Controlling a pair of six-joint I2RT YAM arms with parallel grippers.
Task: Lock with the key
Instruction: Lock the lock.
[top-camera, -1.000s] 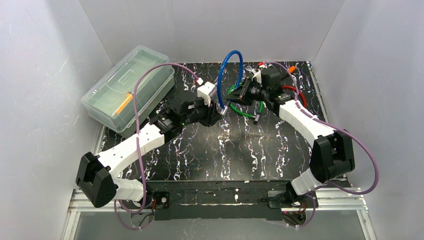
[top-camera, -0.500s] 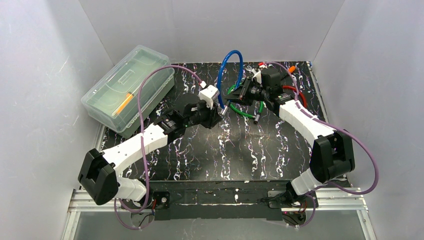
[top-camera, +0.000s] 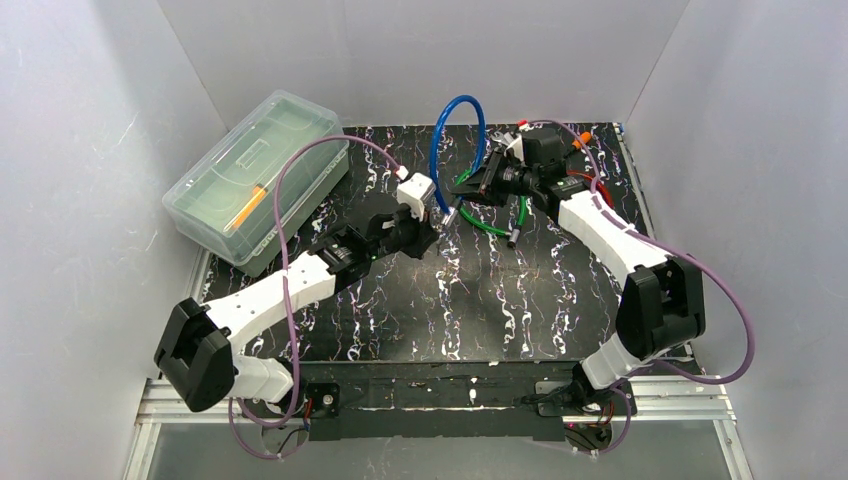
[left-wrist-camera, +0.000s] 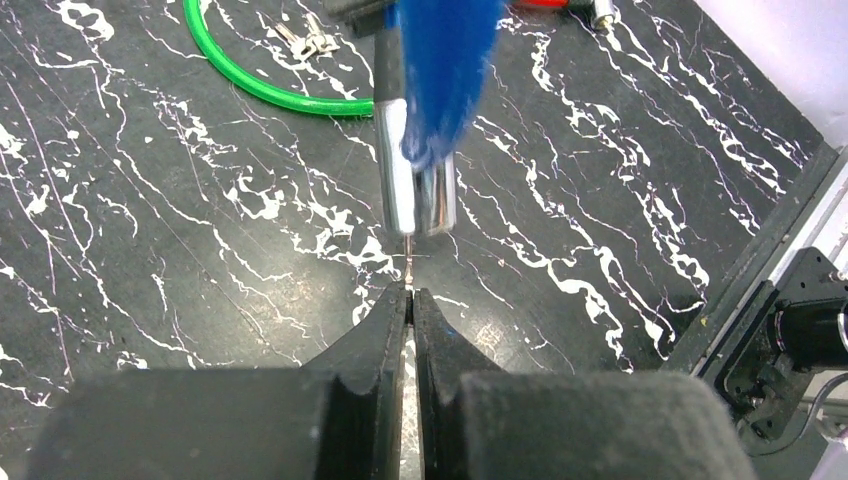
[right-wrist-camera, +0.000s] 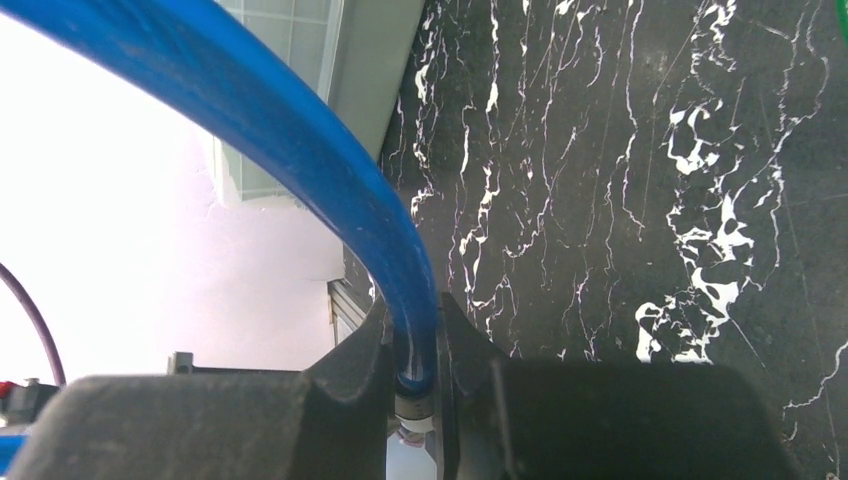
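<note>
My right gripper (top-camera: 480, 184) is shut on the blue cable lock (top-camera: 452, 140) and holds its loop up above the table; the right wrist view shows the cable (right-wrist-camera: 300, 120) pinched between the fingers of this gripper (right-wrist-camera: 415, 352). My left gripper (left-wrist-camera: 411, 298) is shut on a thin metal key (left-wrist-camera: 411, 262). The key's tip reaches the lower end of the lock's silver barrel (left-wrist-camera: 399, 180), which hangs next to a second silver end (left-wrist-camera: 438, 195). In the top view the left gripper (top-camera: 432, 232) sits just below the cable's ends.
A green cable lock (top-camera: 492, 224) lies on the black marbled table (top-camera: 480, 300) behind the grippers, also in the left wrist view (left-wrist-camera: 265, 88). A red cable (top-camera: 580, 184) lies at the far right. A clear plastic box (top-camera: 255, 175) stands at the far left.
The right gripper has carried the blue loop slightly back and to the left. The left arm has shifted a little, keeping the key at the lock's ends.
</note>
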